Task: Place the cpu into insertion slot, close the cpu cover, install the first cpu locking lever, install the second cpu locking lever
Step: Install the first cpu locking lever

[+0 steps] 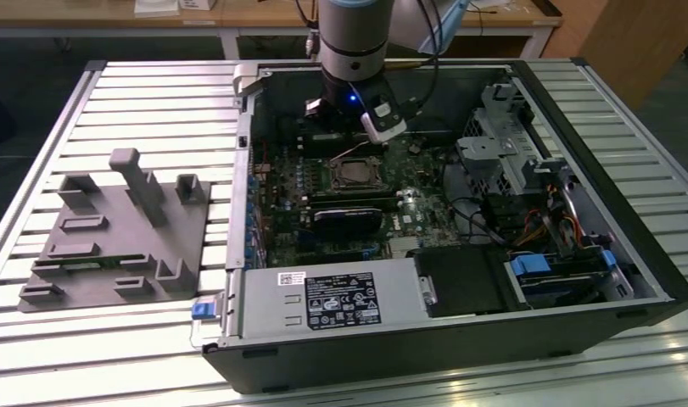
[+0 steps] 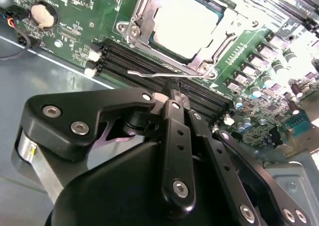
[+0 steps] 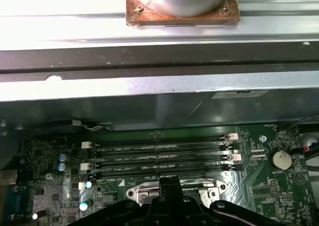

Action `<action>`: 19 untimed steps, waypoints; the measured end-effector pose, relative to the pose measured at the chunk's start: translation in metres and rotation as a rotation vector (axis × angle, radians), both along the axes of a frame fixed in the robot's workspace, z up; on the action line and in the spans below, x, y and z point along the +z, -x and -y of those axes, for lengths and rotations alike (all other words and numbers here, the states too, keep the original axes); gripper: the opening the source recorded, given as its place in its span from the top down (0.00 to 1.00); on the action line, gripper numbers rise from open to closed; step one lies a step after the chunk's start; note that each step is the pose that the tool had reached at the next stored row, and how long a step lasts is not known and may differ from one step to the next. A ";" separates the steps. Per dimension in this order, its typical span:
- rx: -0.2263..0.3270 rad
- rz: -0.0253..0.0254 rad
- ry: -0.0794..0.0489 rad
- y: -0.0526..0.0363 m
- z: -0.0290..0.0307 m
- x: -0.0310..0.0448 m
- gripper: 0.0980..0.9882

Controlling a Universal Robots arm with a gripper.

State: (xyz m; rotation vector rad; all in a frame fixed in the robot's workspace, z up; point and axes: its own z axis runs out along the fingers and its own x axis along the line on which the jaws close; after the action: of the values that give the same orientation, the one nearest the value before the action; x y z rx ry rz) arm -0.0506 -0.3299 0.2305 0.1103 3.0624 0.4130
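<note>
The cpu (image 2: 185, 22) lies flat in the insertion slot (image 1: 355, 174), its pale metal top showing through the window of the cpu cover (image 2: 225, 24), which lies down around it. A thin silvery locking lever (image 2: 149, 75) runs along the socket's edge, on the side of the memory slots. My gripper (image 2: 174, 89) is shut, its black fingertips together right at that lever; whether they touch it I cannot tell. In the first wrist view the gripper (image 3: 169, 183) hangs over the socket's edge. The arm (image 1: 355, 51) stands over the open computer case.
Long black memory slots (image 2: 134, 61) lie between the socket and the case wall (image 3: 159, 106). A coin battery (image 2: 42, 14) sits on the board. In the exterior view are a power supply (image 1: 332, 301), a drive cage (image 1: 559, 271) and a grey fixture block (image 1: 112, 233) beside the case.
</note>
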 end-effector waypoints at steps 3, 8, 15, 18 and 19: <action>0.000 0.0133 0.000 0.0000 0.0000 -0.0016 0.99; 0.000 0.0478 0.000 0.0002 0.0000 -0.0050 0.99; 0.000 0.0534 0.000 0.0002 -0.0002 -0.0057 0.99; 0.000 0.0532 0.003 0.0001 -0.0002 -0.0057 0.99; 0.000 0.0532 0.005 0.0000 -0.0003 -0.0057 0.99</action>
State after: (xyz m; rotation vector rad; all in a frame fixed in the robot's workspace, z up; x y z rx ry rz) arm -0.0506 -0.3297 0.2248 0.0976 3.0109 0.4020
